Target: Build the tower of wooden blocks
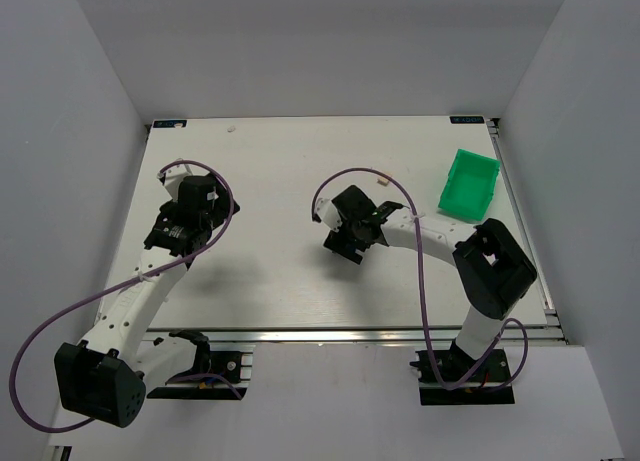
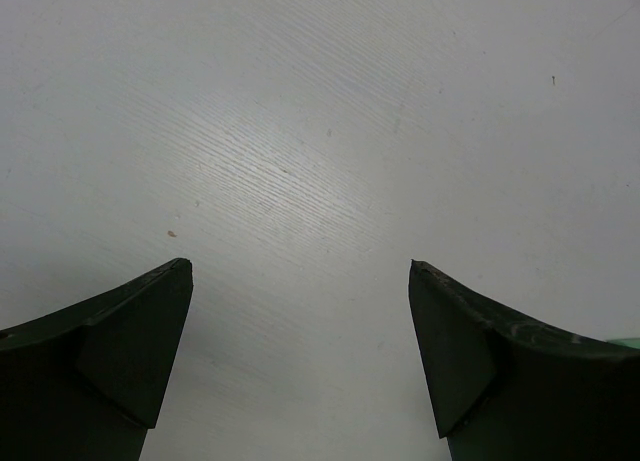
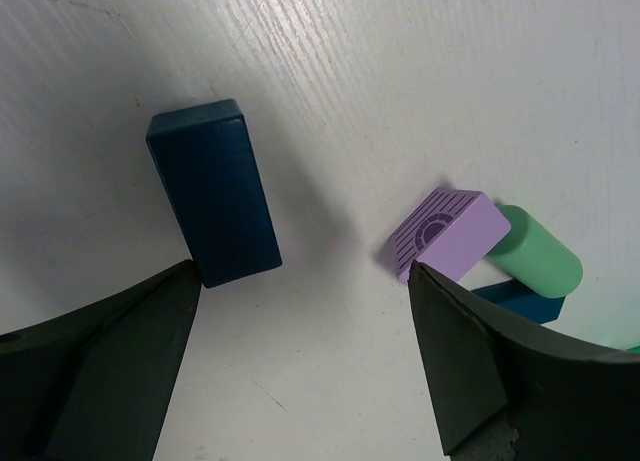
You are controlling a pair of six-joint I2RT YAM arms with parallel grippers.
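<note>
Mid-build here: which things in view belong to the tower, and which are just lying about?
Tower:
- dark blue block
- lilac block
- mint green cylinder
- second dark blue piece, partly hidden behind those two

Lying about:
- green bin

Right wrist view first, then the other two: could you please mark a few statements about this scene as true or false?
1. The right tool is open and holds nothing. True.
2. The long dark blue block is stacked on the lilac block. False: the two lie apart on the table.
3. A mint green cylinder lies right beside the lilac block. True.
4. The left tool holds a block. False: it is open over bare table, and no block shows in its view.
5. The green bin stands on the table's left side. False: it stands towards the far right corner.
</note>
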